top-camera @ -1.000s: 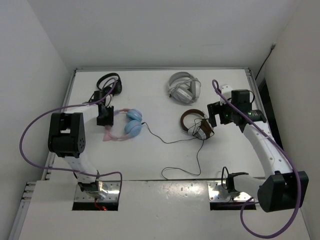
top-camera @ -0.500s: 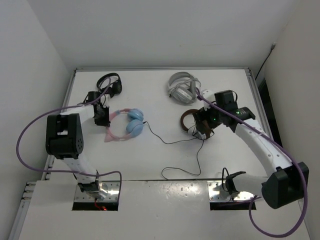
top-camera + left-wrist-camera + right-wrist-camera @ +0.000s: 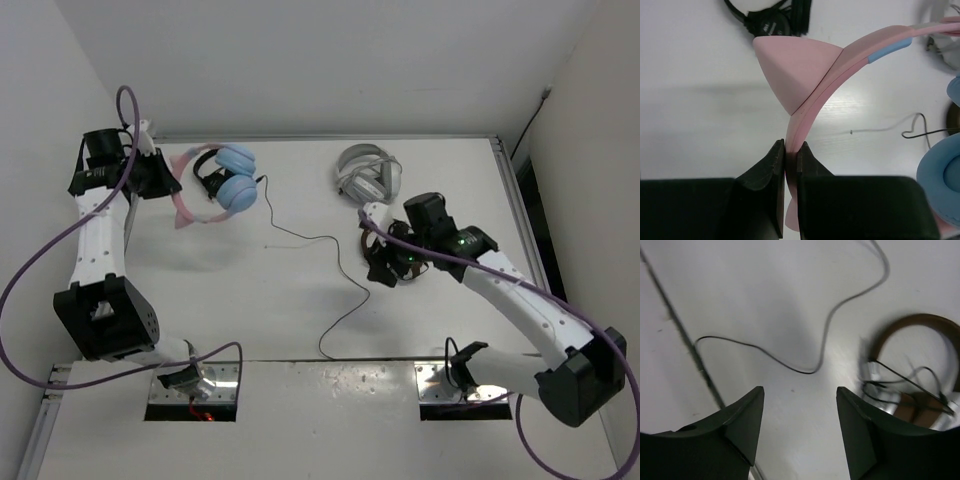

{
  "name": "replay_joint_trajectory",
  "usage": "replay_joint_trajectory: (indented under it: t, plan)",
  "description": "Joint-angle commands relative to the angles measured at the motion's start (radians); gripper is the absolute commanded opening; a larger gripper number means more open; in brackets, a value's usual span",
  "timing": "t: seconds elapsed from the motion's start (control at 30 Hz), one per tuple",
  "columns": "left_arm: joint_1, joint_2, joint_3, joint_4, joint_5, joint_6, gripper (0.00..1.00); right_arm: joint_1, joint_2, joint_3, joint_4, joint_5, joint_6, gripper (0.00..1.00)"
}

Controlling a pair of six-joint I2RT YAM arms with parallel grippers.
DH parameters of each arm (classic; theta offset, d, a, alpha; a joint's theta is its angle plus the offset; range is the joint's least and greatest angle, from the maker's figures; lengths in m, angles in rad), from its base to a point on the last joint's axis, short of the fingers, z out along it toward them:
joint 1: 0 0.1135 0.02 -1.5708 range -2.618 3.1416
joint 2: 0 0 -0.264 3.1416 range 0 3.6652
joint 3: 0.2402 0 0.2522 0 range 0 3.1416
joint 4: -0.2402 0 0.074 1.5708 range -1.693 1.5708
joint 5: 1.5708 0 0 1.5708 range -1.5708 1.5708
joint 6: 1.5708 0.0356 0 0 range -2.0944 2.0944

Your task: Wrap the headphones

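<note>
Pink headband [image 3: 850,55] of the headphones [image 3: 228,180] is pinched between the closed fingers [image 3: 765,170] of the left pincer [image 3: 790,147], just below a triangular pink ear [image 3: 790,70] that stands on the band. Seen from above, the left arm [image 3: 95,230] reaches to the far left corner of the bench [image 3: 300,310], and the headphones hang from its pincer with both light-blue ear cups [image 3: 236,178] turned toward the middle. The wrist view shows the bench well beneath the band, so the headphones appear lifted clear of it, though contact at the cups cannot be ruled out. A small black pair [image 3: 772,17] lies on the bench just behind the cups, partly hidden by them. The thin black cable [image 3: 300,238] leaves the cups, runs in loose bends across the middle of the bench and ends near its front edge. The right pincer [image 3: 800,405] is released, its two fingers [image 3: 740,425] spread wide, with bare bench, a stretch of the cable and part of the brown headphones in view beyond them. It hovers right of centre, just beside a brown pair [image 3: 920,335], which the top view largely hides under the arm. A grey pair [image 3: 368,172] lies at the far edge, apart from both arms.
</note>
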Motion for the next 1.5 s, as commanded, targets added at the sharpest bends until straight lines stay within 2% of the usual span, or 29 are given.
replay_joint_trajectory:
  t: [0.0, 0.1, 0.2, 0.3, 0.37, 0.43, 0.5, 0.53, 0.57, 0.73, 0.97, 1.23, 1.47]
  plan:
    - [0.017, -0.005, 0.001, -0.064, 0.140, -0.048, 0.00, 0.058, 0.013, -0.024, 0.014, -0.123, 0.000, 0.60]
    - [0.045, -0.015, 0.010, -0.064, 0.189, -0.090, 0.00, 0.049, 0.064, -0.033, 0.025, -0.192, 0.035, 0.59]
    - [0.068, -0.015, 0.050, -0.046, 0.222, -0.134, 0.00, 0.104, 0.084, -0.047, 0.056, -0.232, 0.073, 0.58]
    - [0.077, -0.005, 0.078, -0.046, 0.234, -0.176, 0.00, 0.117, 0.134, -0.070, 0.100, -0.302, 0.213, 0.58]
    - [0.086, -0.018, 0.092, -0.025, 0.234, -0.206, 0.00, 0.117, 0.153, -0.094, 0.145, -0.312, 0.349, 0.52]
    - [0.086, -0.033, 0.092, -0.006, 0.234, -0.228, 0.00, 0.117, 0.153, -0.114, 0.211, -0.312, 0.415, 0.53]
    - [0.086, -0.045, 0.083, 0.005, 0.243, -0.228, 0.00, 0.108, 0.171, -0.127, 0.260, -0.211, 0.482, 0.56]
    - [0.086, -0.054, 0.083, 0.005, 0.255, -0.228, 0.00, 0.107, 0.180, -0.127, 0.269, -0.185, 0.482, 0.58]
    - [0.086, -0.054, 0.070, 0.005, 0.265, -0.228, 0.00, 0.097, 0.193, -0.098, 0.269, -0.089, 0.482, 0.60]
    - [0.086, -0.073, 0.061, 0.005, 0.297, -0.209, 0.00, 0.083, 0.321, -0.007, 0.356, 0.114, 0.488, 0.62]
    - [0.086, -0.073, 0.070, -0.017, 0.315, -0.180, 0.00, 0.112, 0.443, 0.016, 0.494, 0.116, 0.488, 0.63]
    - [0.095, -0.073, 0.070, -0.017, 0.315, -0.180, 0.00, 0.103, 0.475, -0.021, 0.508, 0.089, 0.477, 0.63]
    - [0.115, -0.044, 0.102, -0.017, 0.404, -0.226, 0.00, 0.127, 0.544, 0.006, 0.518, 0.121, 0.477, 0.62]
